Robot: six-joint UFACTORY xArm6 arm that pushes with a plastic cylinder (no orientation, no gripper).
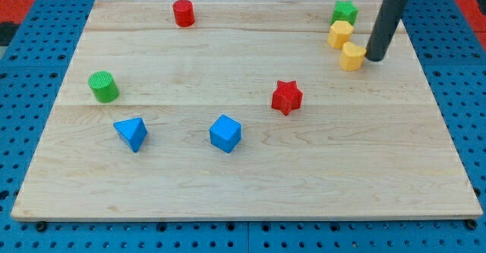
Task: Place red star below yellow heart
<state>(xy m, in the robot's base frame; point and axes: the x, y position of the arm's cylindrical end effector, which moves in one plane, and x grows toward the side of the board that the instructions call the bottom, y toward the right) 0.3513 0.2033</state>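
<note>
Camera view shows a pale wooden board lying on a blue perforated table, with eight small coloured blocks spread over it. My tip, the lower end of the straight dark rod, stands near the board's top right corner, just beside the right flank of the yellow heart-shaped block; I cannot tell whether the two actually touch. The rod is a single plain piece with nothing that parts or closes, and it carries no block.

Directly above the yellow heart, almost against it, sits a yellow hexagonal block, and above that, closest to the top edge, a green block of star-like outline.

The red star-shaped block lies near the middle of the board, a little toward the right edge. It is well apart from the yellow heart, lower in the view and off to its left, and well apart from my tip too.

A red cylinder stands near the top edge, left of centre. A green cylinder rests close to the left edge, about halfway down. Below it and to the right lies a blue triangular block, and a blue cube sits near the board's middle, lower left of the red star.
</note>
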